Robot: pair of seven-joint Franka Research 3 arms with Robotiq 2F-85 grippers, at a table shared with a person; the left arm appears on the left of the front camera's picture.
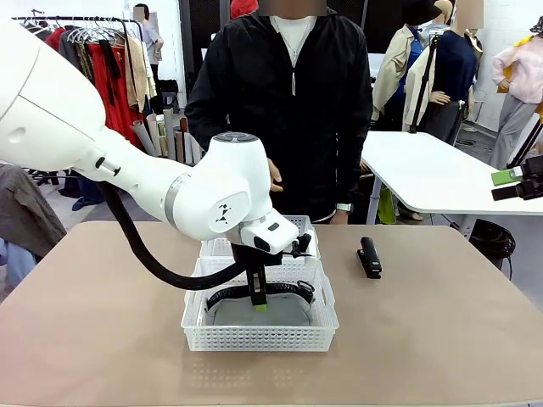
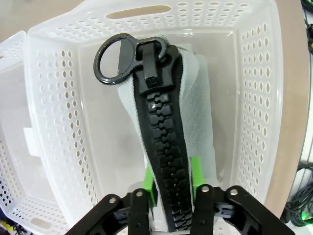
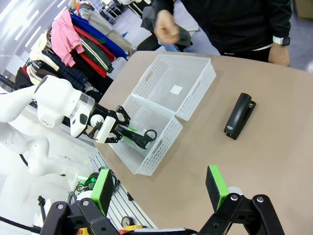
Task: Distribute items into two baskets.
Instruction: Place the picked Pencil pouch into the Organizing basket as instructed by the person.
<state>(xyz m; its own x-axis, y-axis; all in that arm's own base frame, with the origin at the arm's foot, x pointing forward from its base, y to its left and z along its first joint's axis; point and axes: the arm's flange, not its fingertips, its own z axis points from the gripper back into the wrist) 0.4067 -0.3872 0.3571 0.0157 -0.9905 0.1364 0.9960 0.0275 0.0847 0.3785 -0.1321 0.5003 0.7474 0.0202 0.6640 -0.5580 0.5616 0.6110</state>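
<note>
1. Near basket (image 1: 254, 341) and far basket (image 1: 219, 248) are both white plastic with lattice sides and handle cutouts. They stand right up against each other, one behind the other, in the middle of the tan desk (image 1: 93, 331). The far one is on the side of the person (image 1: 297, 102) in a black jacket.
2. Grey bag (image 2: 198, 112) is inside the near basket, with its fabric body down in the tub and one edge raised toward the wrist camera. A toothed black strap (image 2: 164, 132) runs along that edge and ends in a black ring (image 2: 115, 61).
3. Left claw (image 2: 172, 178) reaches down into the near basket. It is about a third open and opening, its green pads letting go of the bag's strap and fabric edge between them.
4. Right claw (image 3: 159, 188) is held well above the desk, looking down on it. Its jaws are spread wide and it is empty.
5. Stapler (image 1: 369, 257), black and oblong, lies flat on the bare desk to the robot's right of the baskets, apart from both and in neither.
6. Sticker (image 3: 175, 89), small and white, sits on the floor of the far basket. Any print on it is too small to read.
</note>
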